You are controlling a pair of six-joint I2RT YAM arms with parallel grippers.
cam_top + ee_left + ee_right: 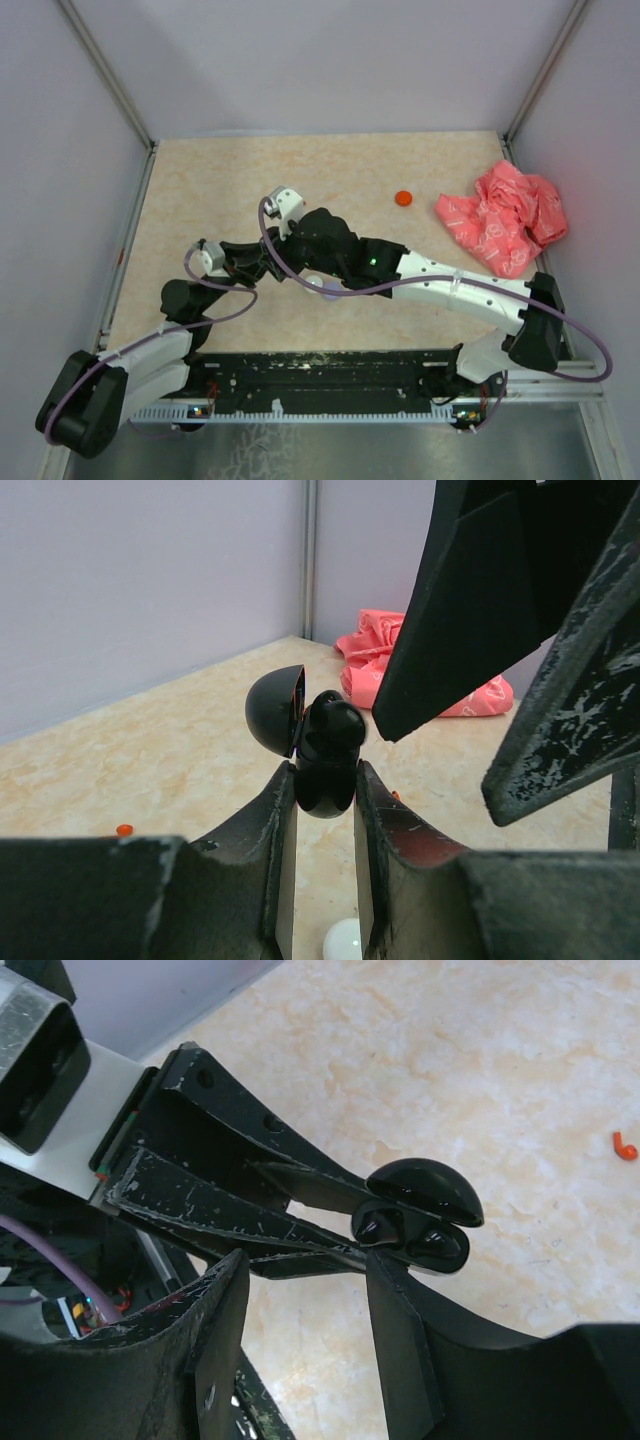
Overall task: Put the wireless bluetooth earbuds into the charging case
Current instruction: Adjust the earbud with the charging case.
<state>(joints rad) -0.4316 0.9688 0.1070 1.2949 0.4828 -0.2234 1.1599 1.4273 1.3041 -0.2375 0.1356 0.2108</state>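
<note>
Beige tabletop (220,180); charging case (322,750) in left gripper (325,785)

The charging case (325,792) is a small glossy black rounded shell. It is held off the counter, over its near middle, pinched between the fingers of the left gripper (323,770). Its domed lid (425,1188) is swung open. A black earbud (378,1226) sits in the open mouth; how deep is unclear. A tiny red hooked earbud (624,1146) lies on the counter, well apart from the case.
</note>
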